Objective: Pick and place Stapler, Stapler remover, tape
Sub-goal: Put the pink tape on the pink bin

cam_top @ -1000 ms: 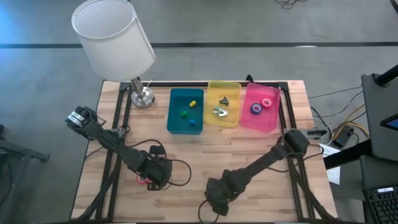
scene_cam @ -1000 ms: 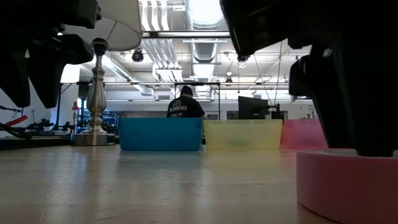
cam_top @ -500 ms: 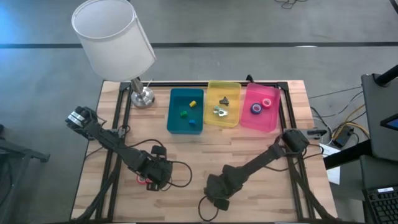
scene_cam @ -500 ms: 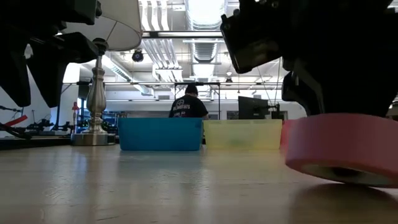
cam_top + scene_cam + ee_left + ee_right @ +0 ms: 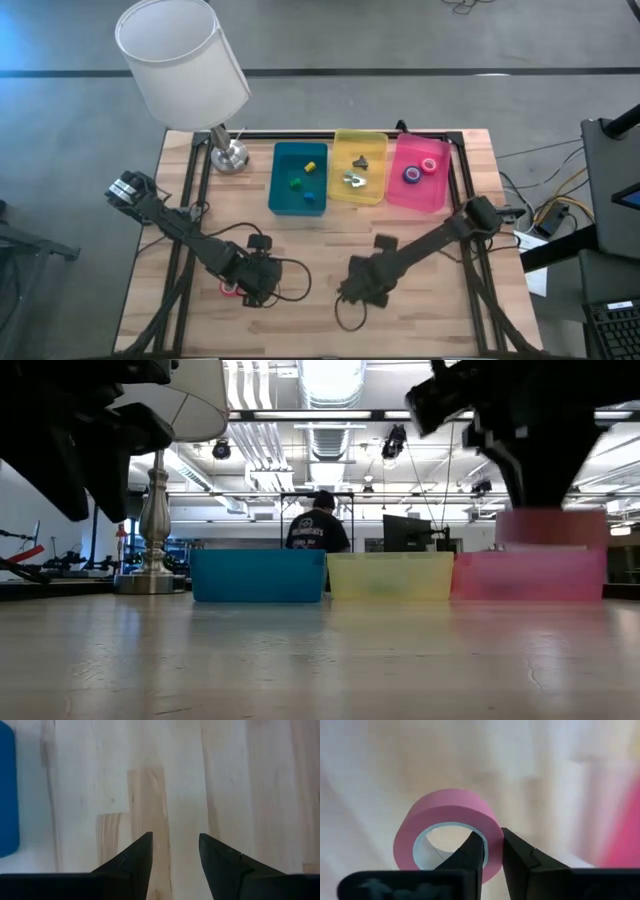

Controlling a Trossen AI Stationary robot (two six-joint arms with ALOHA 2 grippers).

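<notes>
My right gripper (image 5: 492, 837) is shut on a pink roll of tape (image 5: 447, 835) above the middle of the table (image 5: 362, 288); the low view shows the roll (image 5: 550, 528) hanging in the air. My left gripper (image 5: 175, 845) stands open over bare wood at the near left (image 5: 255, 282), with a red ring (image 5: 228, 290) partly hidden beside it. Two more tape rolls, purple (image 5: 411, 174) and pink (image 5: 430, 165), lie in the pink bin (image 5: 437, 195). A dark thing (image 5: 360, 158) and a silvery one (image 5: 352, 180) lie in the yellow bin (image 5: 377, 150); whether they are the stapler and the stapler remover, I cannot tell. My right gripper pinches the roll's wall (image 5: 489, 831) with one finger inside the ring's hollow and the other outside. The fingers come from above, pointing down. The roll hangs about level below them, lifted clear of the table.
A blue bin (image 5: 282, 190) with small coloured blocks stands left of the yellow one along the far edge. A lamp with a white shade stands at the far left (image 5: 228, 155). Bare wood lies between the arms and the bins. A person shows in the room behind (image 5: 318, 530).
My right gripper has raised the pink roll off the table, the roll tipping as one side left the wood first. It has carried the roll up and toward the far edge. The roll now hangs clear, where a second ago it lay flat on the table.
</notes>
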